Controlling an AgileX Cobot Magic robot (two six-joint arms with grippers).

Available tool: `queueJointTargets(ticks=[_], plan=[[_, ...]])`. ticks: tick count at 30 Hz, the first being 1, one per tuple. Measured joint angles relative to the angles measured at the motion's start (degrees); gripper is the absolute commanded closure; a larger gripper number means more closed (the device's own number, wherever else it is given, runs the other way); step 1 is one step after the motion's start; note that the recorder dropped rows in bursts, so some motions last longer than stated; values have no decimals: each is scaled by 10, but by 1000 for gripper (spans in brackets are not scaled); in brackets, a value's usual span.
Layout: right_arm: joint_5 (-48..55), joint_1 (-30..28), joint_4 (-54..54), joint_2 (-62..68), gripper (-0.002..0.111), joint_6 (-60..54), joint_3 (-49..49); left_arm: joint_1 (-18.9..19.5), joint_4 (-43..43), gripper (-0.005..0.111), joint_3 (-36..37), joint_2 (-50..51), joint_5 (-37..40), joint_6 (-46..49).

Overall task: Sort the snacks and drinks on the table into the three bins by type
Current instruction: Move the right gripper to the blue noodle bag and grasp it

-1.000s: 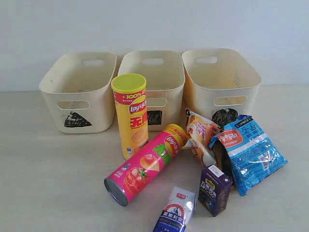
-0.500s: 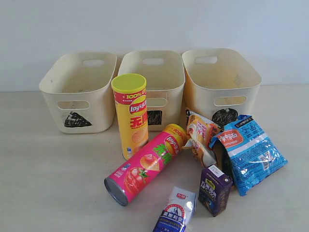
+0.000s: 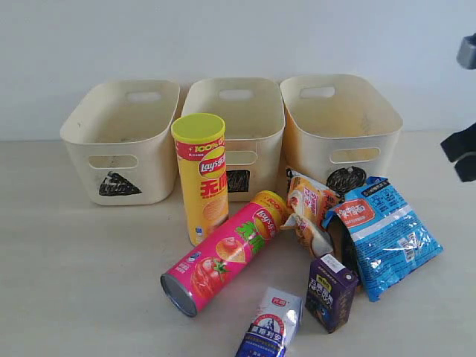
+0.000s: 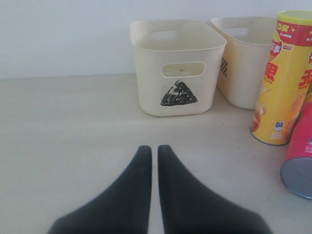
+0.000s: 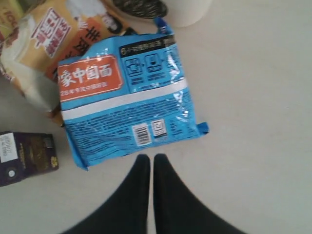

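**Snacks and drinks all out on the table**

Three bins (image 3: 264, 177) stand in a row at the back of the table (image 3: 82, 268). The yellow tube (image 3: 201, 186) stands up. The pink tube (image 3: 223, 254) lies beside it. The orange packet (image 3: 311, 210) and blue packet (image 3: 383, 234) lie by the circle bin. The purple carton (image 3: 331, 291) and white carton (image 3: 271, 325) sit in front. The left claw (image 4: 152, 151) is pinched closed and empty, facing the triangle bin. The right claw (image 5: 147, 160) is pinched closed and empty, by the blue packet.
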Motion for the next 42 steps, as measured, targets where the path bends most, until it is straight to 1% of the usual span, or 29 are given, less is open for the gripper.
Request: queueJointTargets(ticks=[3, 4, 5, 6, 8, 10, 11, 12, 17, 21, 24, 28, 32, 38, 42], plan=[[2, 0, 50, 36, 108, -73, -4, 0, 0, 103, 0, 0, 0, 0], [2, 0, 64, 44, 104, -89, -4, 0, 0, 103, 0, 0, 0, 0], [2, 0, 73, 53, 98, -105, -4, 0, 0, 103, 0, 0, 0, 0], [2, 0, 83, 62, 88, -125, -4, 0, 0, 103, 0, 0, 0, 0], [2, 0, 90, 76, 63, -148, -4, 0, 0, 103, 0, 0, 0, 0], [4, 0, 94, 86, 26, -165, -5, 0, 0, 103, 0, 0, 0, 0], [6, 0, 95, 93, 11, -172, -5, 0, 0, 103, 0, 0, 0, 0], [7, 0, 96, 98, 4, -175, -6, 0, 0, 103, 0, 0, 0, 0], [7, 0, 96, 137, 4, -199, -7, 0, 0, 103, 0, 0, 0, 0], [-26, 0, 95, 165, 4, -206, -7, 0, 0, 103, 0, 0, 0, 0], [-40, 0, 95, 179, 4, -234, -7, 0, 0, 103, 0, 0, 0, 0], [-30, 0, 94, 202, 4, -251, -20, 0, 0, 103, 0, 0, 0, 0], [15, -17, 112, 229, 4, -245, -73, 0, 0, 103, 0, 0, 0, 0], [158, -70, 142, 282, 4, -274, -169, 0, 0, 103, 0, 0, 0, 0], [186, -91, 179, 326, 4, -302, -196, 0, 0, 103, 0, 0, 0, 0]])
